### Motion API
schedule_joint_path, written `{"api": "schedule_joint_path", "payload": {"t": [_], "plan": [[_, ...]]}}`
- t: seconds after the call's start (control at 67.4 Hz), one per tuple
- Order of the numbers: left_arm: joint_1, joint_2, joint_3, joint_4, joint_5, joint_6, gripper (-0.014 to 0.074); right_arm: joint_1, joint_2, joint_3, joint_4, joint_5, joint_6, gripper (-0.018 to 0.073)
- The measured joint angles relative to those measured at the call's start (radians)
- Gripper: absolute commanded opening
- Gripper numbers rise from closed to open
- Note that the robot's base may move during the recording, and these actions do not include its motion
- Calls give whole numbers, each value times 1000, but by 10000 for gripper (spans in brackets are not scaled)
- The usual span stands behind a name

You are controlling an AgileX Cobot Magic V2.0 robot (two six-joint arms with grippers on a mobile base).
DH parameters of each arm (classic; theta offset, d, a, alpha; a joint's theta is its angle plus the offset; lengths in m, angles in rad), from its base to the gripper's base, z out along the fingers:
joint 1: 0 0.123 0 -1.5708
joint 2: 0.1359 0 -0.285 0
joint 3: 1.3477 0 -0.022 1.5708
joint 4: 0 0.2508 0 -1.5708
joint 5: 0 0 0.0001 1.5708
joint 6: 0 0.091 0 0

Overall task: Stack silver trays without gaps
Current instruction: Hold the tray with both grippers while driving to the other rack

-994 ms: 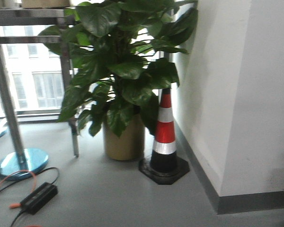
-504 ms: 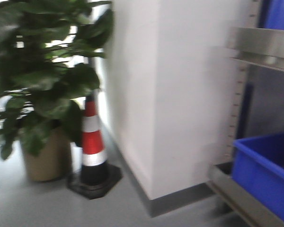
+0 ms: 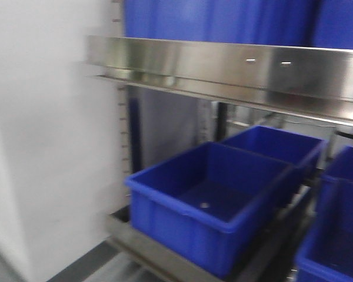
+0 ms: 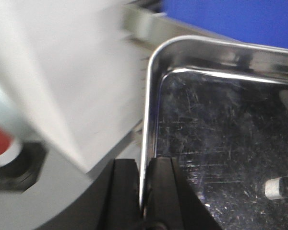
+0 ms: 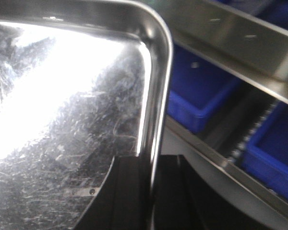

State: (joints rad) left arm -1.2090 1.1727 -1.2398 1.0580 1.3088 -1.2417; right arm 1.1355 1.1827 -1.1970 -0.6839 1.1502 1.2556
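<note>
A silver tray [image 4: 221,129] fills the right of the left wrist view, scratched inside, with a rolled rim. My left gripper [image 4: 143,191] is shut on its left rim, one black finger [image 4: 122,191] outside and one inside. In the right wrist view the silver tray [image 5: 62,110] glares bright at the left, and my right gripper [image 5: 151,191] is shut on its right rim. The tray hangs in the air between both grippers. Neither tray nor grippers show in the front view.
A steel shelf unit stands ahead with a polished rail [image 3: 223,67] across it. Blue bins [image 3: 215,200] sit on the lower shelf [image 3: 159,252], more at the right [image 3: 335,235]. A white wall [image 3: 47,147] is at the left. A traffic cone's base [image 4: 9,158] shows at the left wrist view's left edge.
The front view has swung right: the plant and cone have left the frame, the white wall slid left, and the shelf with blue bins now fills the view.
</note>
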Motion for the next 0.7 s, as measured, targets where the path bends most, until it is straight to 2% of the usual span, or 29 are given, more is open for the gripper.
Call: {"api": "schedule_joint_path", "payload": {"t": [0.697], "plan": [[0,0,0,2,0,0,-16,0,-1,0,-1,0,0,-3]]}}
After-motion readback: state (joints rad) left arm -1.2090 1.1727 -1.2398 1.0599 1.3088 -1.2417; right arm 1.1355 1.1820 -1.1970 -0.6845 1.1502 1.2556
